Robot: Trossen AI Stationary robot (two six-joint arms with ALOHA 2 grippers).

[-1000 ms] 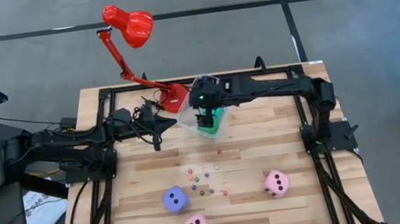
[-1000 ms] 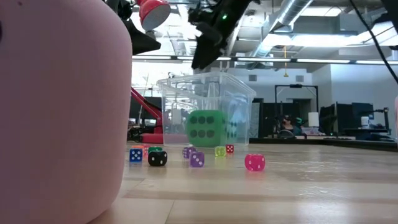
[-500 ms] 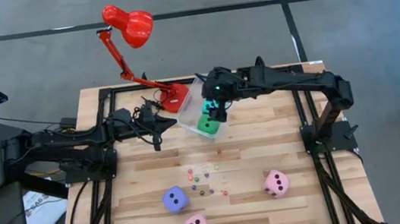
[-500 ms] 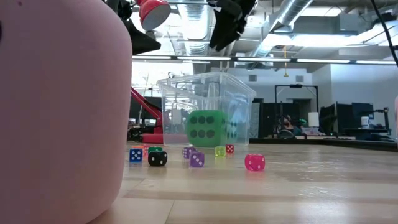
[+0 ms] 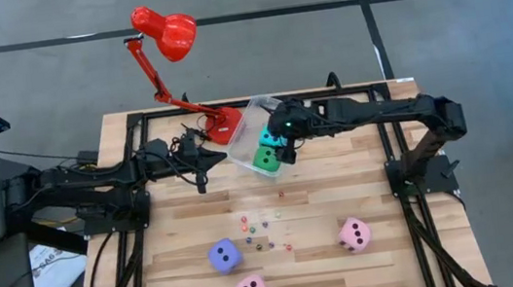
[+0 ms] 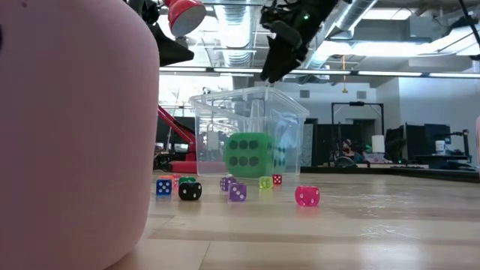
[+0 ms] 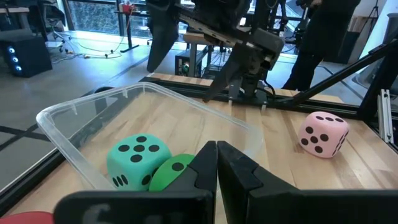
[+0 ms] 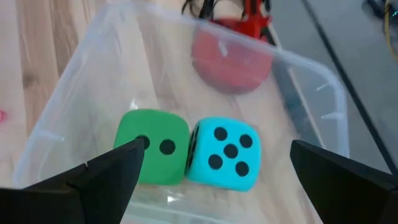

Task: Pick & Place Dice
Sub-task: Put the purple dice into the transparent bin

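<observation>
With our right end effector (image 5: 281,146) spread empty above the clear tub (image 5: 246,123) near the surface's far edge, holding the green die (image 8: 152,147) and cyan die (image 8: 224,153), we risk clipping its rim.

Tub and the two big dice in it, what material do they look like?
Tub: clear thin plastic, glossy; the table grain and red lamp base show through its walls. Green die and cyan die: matte, with rounded edges and corners, likely soft foam or fabric, but the look alone cannot settle which.
</observation>
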